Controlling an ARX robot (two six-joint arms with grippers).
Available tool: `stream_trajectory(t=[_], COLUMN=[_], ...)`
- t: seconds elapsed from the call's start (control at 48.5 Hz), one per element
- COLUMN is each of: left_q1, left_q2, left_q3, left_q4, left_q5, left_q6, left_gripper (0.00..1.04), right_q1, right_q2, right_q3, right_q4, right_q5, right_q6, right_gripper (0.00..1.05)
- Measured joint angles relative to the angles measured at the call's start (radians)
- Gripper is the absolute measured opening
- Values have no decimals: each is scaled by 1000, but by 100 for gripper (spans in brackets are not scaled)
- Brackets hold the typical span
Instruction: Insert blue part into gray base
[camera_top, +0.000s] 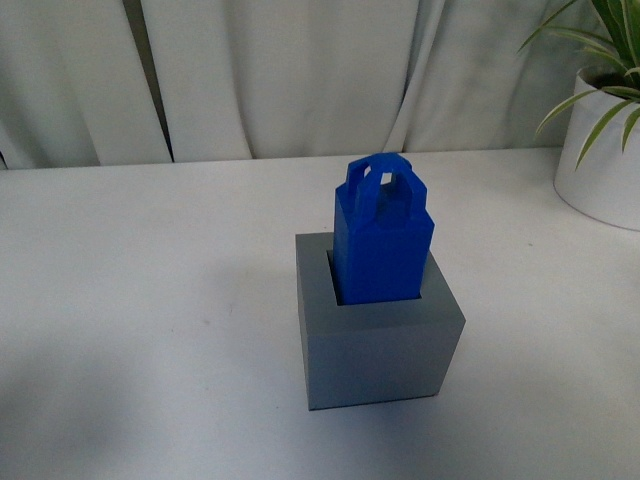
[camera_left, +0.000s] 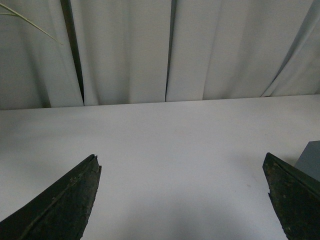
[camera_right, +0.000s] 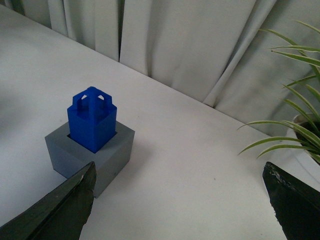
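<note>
I see the blue part (camera_top: 382, 240) standing upright in the recess of the gray base (camera_top: 380, 340) on the white worktop (camera_top: 150, 330); my left gripper (camera_left: 182, 200) and right gripper (camera_right: 180, 205) both hang spread apart, holding nothing

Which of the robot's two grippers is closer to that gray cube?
Probably the left. The gray base shows just beside one finger of the open left gripper, while the open right gripper views it from farther back.
</note>
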Motion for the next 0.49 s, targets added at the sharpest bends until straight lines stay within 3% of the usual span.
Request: stream_trajectory(t=[0.185, 0.227, 0.268, 0.33, 0.391, 0.494], left_q1=[0, 0, 0, 0, 0, 0], left_q2=[0, 0, 0, 0, 0, 0], left_q3=[0, 0, 0, 0, 0, 0], left_q4=[0, 0, 0, 0, 0, 0], left_q5=[0, 0, 0, 0, 0, 0], left_q6=[0, 0, 0, 0, 0, 0], left_gripper=[99, 99, 99, 99, 99, 99], right_q1=[0, 20, 59, 84, 90, 91], right_q2=[6, -8, -34, -64, -89, -124], right_q3=[-4, -26, -76, -130, -165, -206], right_q4=[5, 64, 178, 281, 323, 333], right_q5=[8, 102, 290, 470, 598, 666], right_q6=[40, 79, 153, 238, 296, 345], right_gripper=[97, 94, 87, 78, 69, 55])
